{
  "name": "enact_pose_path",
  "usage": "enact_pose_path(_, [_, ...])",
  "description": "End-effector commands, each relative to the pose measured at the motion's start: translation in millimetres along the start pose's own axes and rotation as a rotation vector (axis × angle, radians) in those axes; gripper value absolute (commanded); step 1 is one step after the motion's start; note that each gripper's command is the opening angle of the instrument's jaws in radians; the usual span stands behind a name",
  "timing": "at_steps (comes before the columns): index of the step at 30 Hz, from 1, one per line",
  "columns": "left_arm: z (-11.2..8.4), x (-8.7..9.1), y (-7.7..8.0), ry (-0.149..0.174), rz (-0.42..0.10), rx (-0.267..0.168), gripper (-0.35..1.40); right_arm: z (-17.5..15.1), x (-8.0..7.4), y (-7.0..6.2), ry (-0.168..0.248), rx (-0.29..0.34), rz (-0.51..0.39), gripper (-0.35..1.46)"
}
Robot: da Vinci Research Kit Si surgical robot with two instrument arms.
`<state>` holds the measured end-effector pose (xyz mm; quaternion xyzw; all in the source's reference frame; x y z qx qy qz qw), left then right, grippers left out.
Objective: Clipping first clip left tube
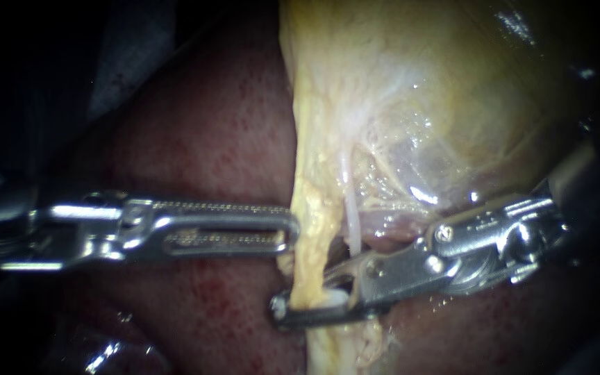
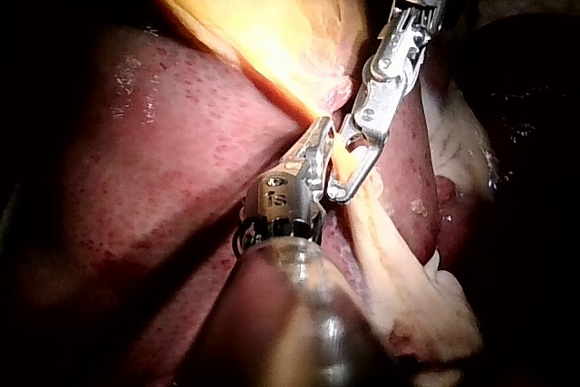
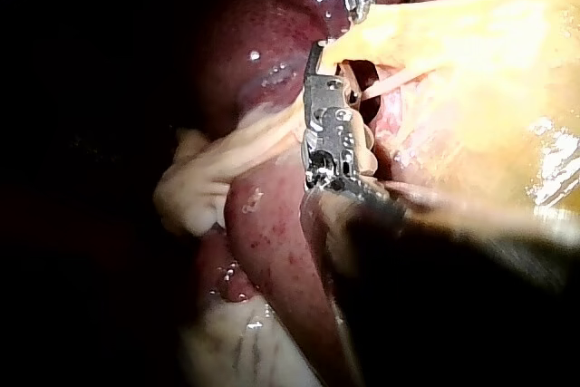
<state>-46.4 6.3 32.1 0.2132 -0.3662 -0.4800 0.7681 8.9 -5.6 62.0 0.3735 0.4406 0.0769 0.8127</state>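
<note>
The gallbladder (image 1: 397, 90) hangs as a yellow sheet over the dark red liver (image 1: 210, 125). From it the left tube (image 1: 308, 236), a thick yellow strand, runs down; a thin white right tube (image 1: 351, 222) lies beside it. My right instrument (image 1: 300, 295) has its jaws open, and they straddle the left tube low down, one jaw in front and one behind. A pale bit (image 1: 332, 297) shows between them. My left instrument (image 1: 292, 229) is shut on the yellow tissue edge just above. The left wrist view shows the right instrument (image 2: 349, 168) around the strand.
Liver surrounds the strand on both sides. In the right wrist view pale, loose tissue (image 3: 204, 183) trails away beside my right instrument (image 3: 331, 61), and my left instrument (image 3: 358, 6) reaches the yellow edge ahead of it.
</note>
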Motion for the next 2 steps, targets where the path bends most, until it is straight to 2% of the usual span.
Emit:
enact_pose_path(1, [0.0, 0.0, 0.0, 0.0, -0.004, -0.001, -0.35, 0.0, 0.0, 0.0, -0.001, 0.0, 0.0, -0.35])
enact_pose_path(2, [0.0, 0.0, 0.0, 0.0, -0.004, -0.001, -0.35, 0.0, 0.0, 0.0, -0.001, 0.001, 0.0, -0.35])
